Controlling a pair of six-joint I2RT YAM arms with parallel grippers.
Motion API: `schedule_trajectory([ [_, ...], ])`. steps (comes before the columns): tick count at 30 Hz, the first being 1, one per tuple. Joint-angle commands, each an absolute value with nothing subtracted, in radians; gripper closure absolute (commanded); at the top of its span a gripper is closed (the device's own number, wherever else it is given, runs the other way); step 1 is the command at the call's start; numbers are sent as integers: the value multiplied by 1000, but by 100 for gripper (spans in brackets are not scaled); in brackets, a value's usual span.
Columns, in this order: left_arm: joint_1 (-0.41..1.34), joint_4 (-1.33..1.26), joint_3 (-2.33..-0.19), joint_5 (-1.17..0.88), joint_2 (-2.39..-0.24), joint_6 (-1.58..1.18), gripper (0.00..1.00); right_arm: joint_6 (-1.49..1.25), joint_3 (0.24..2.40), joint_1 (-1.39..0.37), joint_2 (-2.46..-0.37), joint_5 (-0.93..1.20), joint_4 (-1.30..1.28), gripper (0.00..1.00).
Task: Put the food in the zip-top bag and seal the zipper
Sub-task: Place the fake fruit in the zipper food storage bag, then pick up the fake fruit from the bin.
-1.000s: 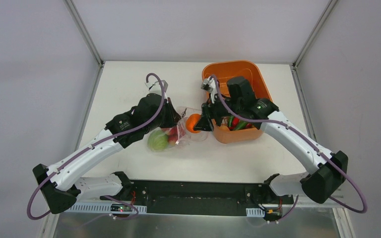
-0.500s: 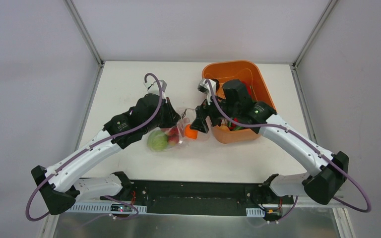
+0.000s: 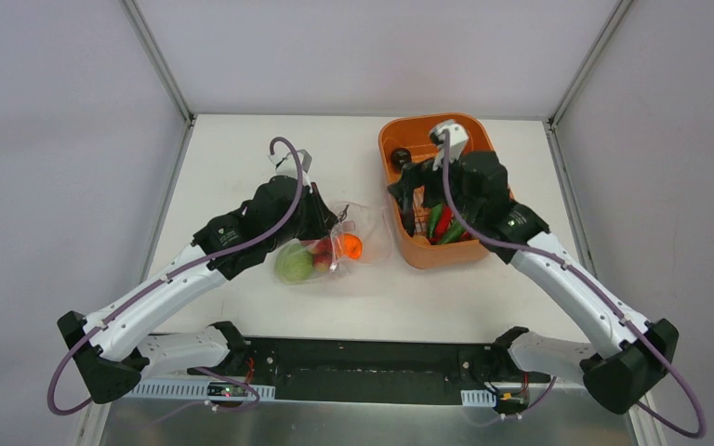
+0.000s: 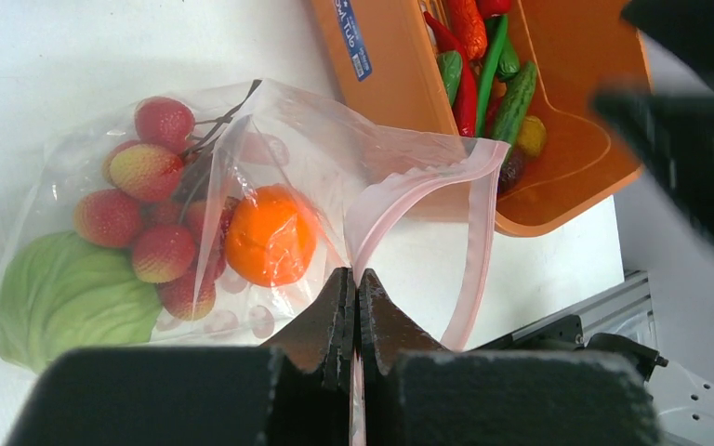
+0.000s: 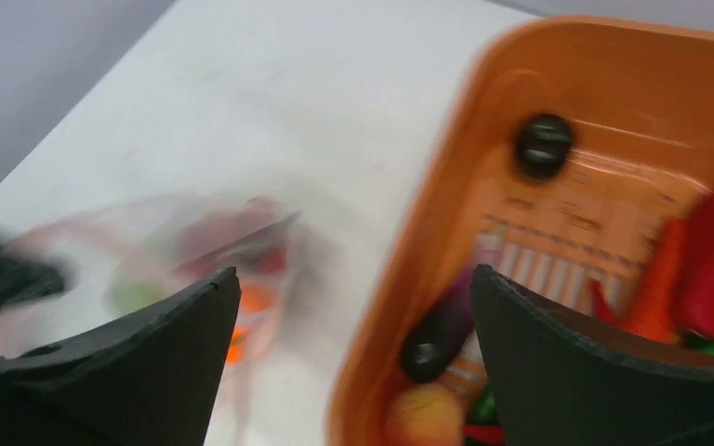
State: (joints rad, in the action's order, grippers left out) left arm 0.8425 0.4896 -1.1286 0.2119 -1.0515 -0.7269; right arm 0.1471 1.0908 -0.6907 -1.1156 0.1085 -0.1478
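The clear zip-top bag point(image 3: 358, 232) lies on the table, its mouth open toward the tub. Inside it are red-yellow fruits point(image 4: 149, 172), a light green piece point(image 4: 65, 307) and an orange fruit point(image 4: 270, 237). My left gripper point(image 4: 354, 279) is shut on the bag's mouth edge by the pink zipper point(image 4: 474, 242) and holds it up; in the top view it point(image 3: 332, 223) is at the bag's far edge. My right gripper point(image 5: 353, 297) is open and empty, above the left wall of the orange tub point(image 3: 428, 125); it also shows in the top view point(image 3: 407, 193). That view is blurred.
The tub point(image 4: 390, 84) stands right of the bag and holds red and green peppers point(image 4: 465, 88), a dark purple piece point(image 5: 437, 339) and other food. The table's front edge and a metal rail point(image 4: 614, 307) lie well away from the bag's mouth, on its near side.
My right gripper carried the orange fruit to the bag's mouth, let it go inside, and swung back right over the tub. The left gripper kept its hold.
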Motion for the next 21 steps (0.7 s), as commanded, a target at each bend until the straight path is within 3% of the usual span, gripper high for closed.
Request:
schedule_trajectory([
  [1, 834, 449, -1118, 208, -1019, -747, 100, -55, 1150, -480, -1216, -85, -127, 6],
  [6, 834, 457, -1108, 224, -1001, -743, 100, -143, 1242, -343, -1377, 69, -225, 8],
  [11, 834, 469, -1110, 233, -995, -732, 100, -201, 1276, -318, -1483, 167, -199, 6],
  [18, 833, 505, -1132, 221, -1000, -706, 100, -258, 1305, -313, -1604, 143, -99, 1],
  [21, 834, 506, -1126, 230, -993, -703, 100, -276, 1323, -306, -1676, 131, -35, 6],
])
